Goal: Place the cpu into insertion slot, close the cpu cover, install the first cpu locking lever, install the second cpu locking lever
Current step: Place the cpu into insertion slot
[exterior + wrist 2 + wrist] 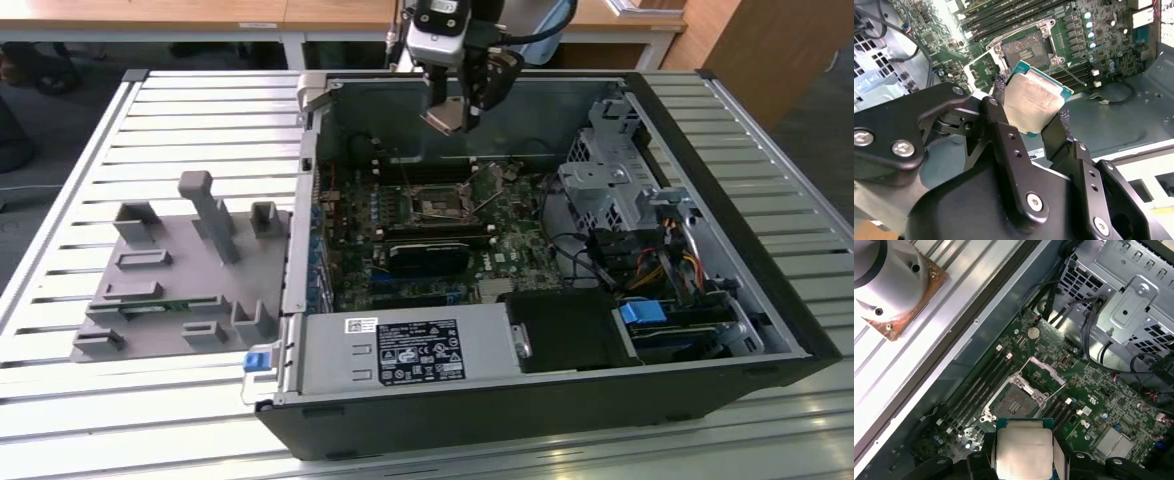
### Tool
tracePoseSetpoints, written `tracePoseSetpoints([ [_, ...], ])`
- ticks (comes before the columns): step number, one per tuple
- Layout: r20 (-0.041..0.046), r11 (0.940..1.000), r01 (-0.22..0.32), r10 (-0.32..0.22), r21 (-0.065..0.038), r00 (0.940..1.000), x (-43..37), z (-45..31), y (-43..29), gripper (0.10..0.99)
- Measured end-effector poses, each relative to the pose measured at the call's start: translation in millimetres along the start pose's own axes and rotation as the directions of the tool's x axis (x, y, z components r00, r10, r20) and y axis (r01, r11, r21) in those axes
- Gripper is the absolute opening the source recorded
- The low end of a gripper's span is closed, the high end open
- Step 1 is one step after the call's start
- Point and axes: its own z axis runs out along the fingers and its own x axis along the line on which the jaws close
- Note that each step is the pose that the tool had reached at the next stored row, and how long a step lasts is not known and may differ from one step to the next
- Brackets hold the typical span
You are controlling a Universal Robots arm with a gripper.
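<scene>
Surface: slatted metal table [80,130] carrying an open computer case [534,400], with a grey fixture [174,290] on the exterior view's left.
Board: green motherboard [507,262] lying flat inside the case.
Socket: insertion slot [1016,402] uncovered, its dark centre exposed.
Frame: cpu cover [1046,372] swung open, lifted off the slot.
Pincer: gripper [1031,107] clamped on two opposite edges of the cpu [1022,447].
Chip: silver top up, held in the air above the board, apart from the slot, near the case's far wall.
</scene>
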Motion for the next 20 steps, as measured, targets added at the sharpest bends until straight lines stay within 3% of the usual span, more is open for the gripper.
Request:
tracePoseSetpoints([
  [5, 0.0078, 0.9965, -0.083, 0.083, -0.001, 0.9965, 0.0, 3.0, -0.3, 0.541],
  [10, 0.0155, 0.9848, -0.174, 0.174, -0.004, 0.9847, -0.1, 6.9, -0.6, 0.541],
  [15, 0.0238, 0.9656, -0.260, 0.260, -0.007, 0.9653, -0.2, 10.6, -0.9, 0.541],
  [20, 0.0313, 0.9384, -0.346, 0.346, -0.010, 0.9378, -0.2, 13.4, -1.2, 0.541],
])
